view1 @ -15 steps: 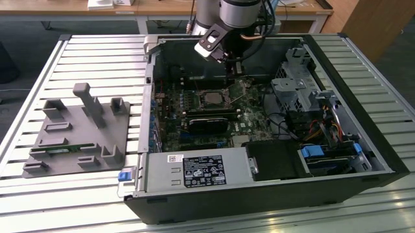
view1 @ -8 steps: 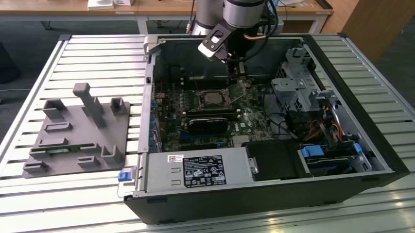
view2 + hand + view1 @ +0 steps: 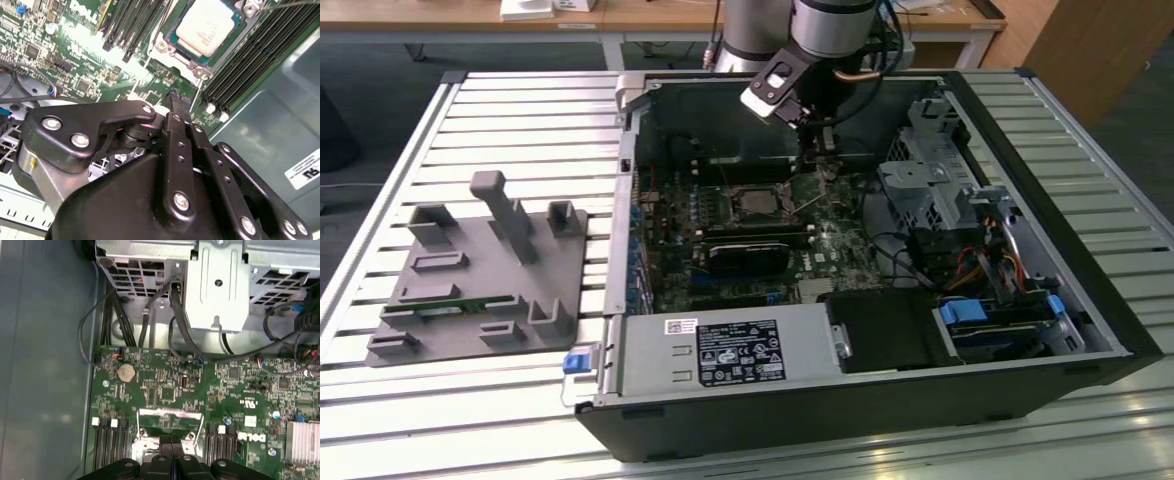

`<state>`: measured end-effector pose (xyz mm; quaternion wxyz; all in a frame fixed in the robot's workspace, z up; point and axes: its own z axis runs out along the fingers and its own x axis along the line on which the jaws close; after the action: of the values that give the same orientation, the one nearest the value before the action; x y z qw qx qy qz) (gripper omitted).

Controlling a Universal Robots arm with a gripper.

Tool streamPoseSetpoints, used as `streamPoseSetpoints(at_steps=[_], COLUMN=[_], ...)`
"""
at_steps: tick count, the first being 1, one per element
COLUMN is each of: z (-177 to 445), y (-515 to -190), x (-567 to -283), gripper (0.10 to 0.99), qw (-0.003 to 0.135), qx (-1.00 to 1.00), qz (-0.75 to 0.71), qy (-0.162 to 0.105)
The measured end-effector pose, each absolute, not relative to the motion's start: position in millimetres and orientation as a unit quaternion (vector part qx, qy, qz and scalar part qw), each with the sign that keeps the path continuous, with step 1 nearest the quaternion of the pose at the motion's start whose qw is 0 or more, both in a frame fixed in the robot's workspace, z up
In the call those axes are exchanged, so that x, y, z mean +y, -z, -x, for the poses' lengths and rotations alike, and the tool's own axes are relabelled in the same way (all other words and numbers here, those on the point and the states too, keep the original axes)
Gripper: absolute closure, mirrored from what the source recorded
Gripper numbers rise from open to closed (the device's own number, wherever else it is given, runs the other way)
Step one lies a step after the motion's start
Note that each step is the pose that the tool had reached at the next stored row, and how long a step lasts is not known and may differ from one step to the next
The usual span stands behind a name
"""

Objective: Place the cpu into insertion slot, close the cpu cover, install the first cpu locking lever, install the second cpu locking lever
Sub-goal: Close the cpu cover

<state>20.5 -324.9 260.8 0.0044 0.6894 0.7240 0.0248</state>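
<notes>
Zero gap between gripper [image 3: 175,97] fingers [image 3: 166,444]: pressed flat together, nothing held. Tips low over motherboard [image 3: 165,385], just short of insertion slot [image 3: 194,55] corner; contact with board not discernible. cpu [image 3: 206,24] seated in slot, pale face up, just beyond tips. cpu cover [image 3: 170,413]: silver frame directly ahead of fingertips in first wrist view, board showing through cut-out; raised or down, cannot tell. Black memory slots [image 3: 250,60] flanking fingers on both sides. Drive cage [image 3: 215,285] and black cables [image 3: 180,335] further ahead, well apart from tips.
</notes>
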Motion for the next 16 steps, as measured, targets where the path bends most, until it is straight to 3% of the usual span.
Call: streamPoseSetpoints(at_steps=[16], z=[-39.4], y=[-258.2], x=[-323.0], gripper=[0.98], qw=[0.005], qx=[0.724], qz=[-0.689], qy=[-0.023])
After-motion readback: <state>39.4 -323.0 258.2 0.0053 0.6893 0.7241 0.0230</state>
